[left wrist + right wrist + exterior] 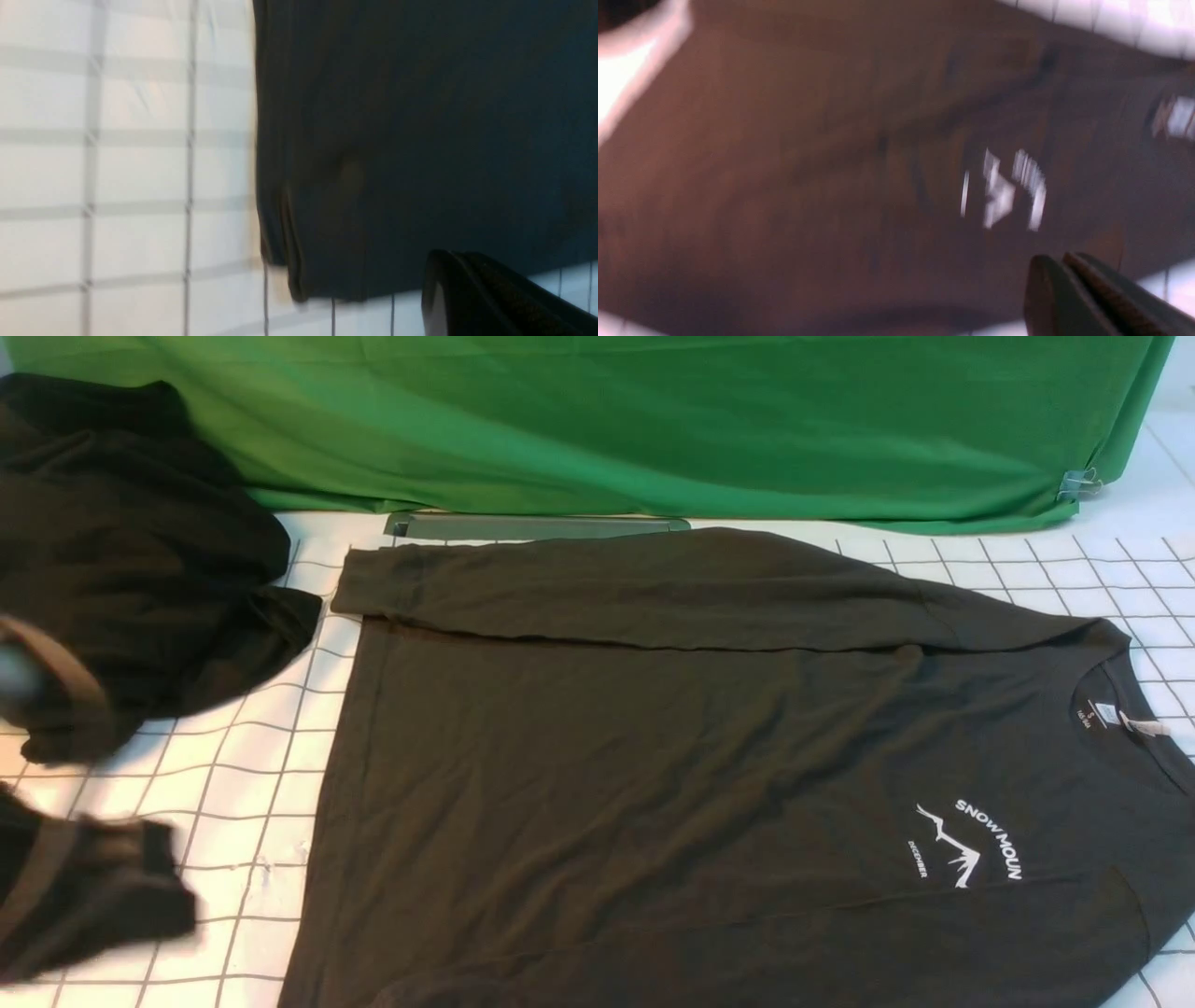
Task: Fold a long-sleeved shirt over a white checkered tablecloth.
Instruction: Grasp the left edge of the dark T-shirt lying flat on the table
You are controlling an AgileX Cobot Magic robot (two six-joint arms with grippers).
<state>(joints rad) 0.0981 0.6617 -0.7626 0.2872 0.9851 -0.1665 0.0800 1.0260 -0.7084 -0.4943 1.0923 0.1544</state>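
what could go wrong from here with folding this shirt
1. The black heap lies close to the shirt's folded sleeve; a sweep there might snag it.
2. That sleeve only rests on the body and could slide open if the shirt is lifted.
3. The right gripper looks shut, though the view is blurred; it may hold just one thin layer, or nothing.

Lab-style test bench: green backdrop cloth [653, 420], binder clip [1078, 483], white checkered tablecloth [243, 775].
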